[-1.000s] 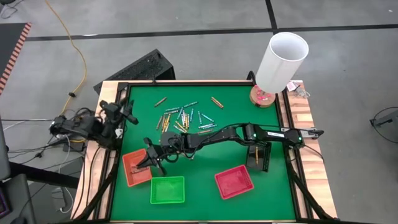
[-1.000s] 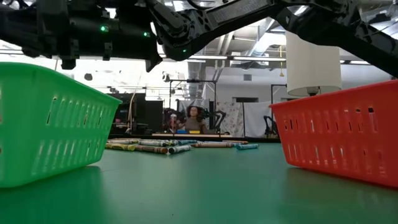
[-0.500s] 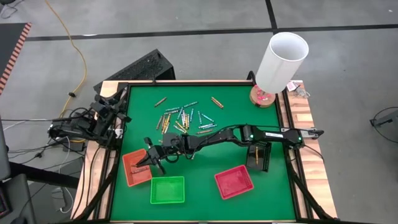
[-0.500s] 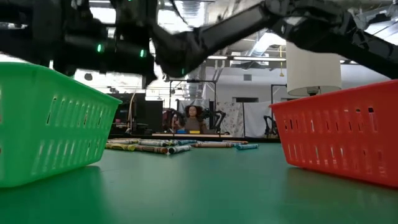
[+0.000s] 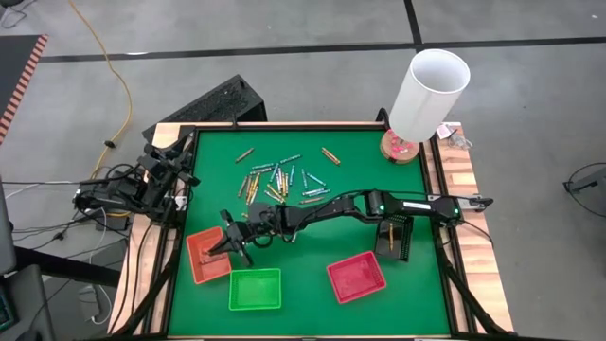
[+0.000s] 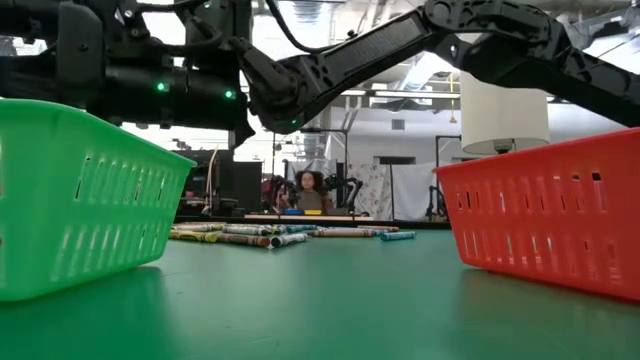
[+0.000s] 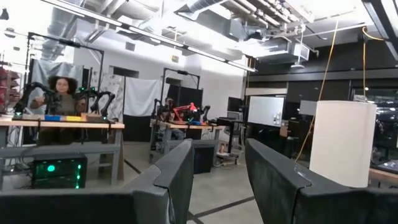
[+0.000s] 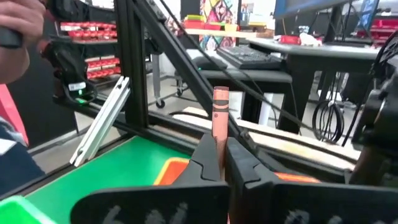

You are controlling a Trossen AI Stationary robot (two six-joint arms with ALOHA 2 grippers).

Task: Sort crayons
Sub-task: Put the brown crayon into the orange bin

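Note:
My right gripper [image 8: 222, 148] is shut on a reddish-brown crayon [image 8: 220, 118] above the orange tray [image 5: 203, 261] at the table's near left. In the high view the gripper [image 5: 227, 242] reaches there from the table's right. A loose pile of yellow-gold, silvery, blue and brown crayons [image 5: 276, 180] lies flat on the green mat at the far middle and also shows in the low view [image 6: 280, 236]. My left gripper [image 7: 217, 180] is open and empty at the table's left edge [image 5: 163, 176], pointing out into the room. My right gripper pinches the reddish-brown crayon between its two fingers, on the crayon's middle part [image 8: 221, 140]. One paper-wrapped end [image 8: 220, 96] stands out past the fingertips. The crayon is lifted clear, over the orange tray [image 8: 177, 171].
A green tray [image 5: 255, 290] and a red tray [image 5: 356, 277] stand near the front edge. A black tray [image 5: 395, 239] at the right holds a yellow crayon. A tall white cylinder [image 5: 428, 93] stands at the far right corner. A person's hand [image 8: 18, 28] shows beyond the table.
My left gripper has drawn back toward the table's left edge and turned outward. My right gripper has stayed over the orange tray with the crayon.

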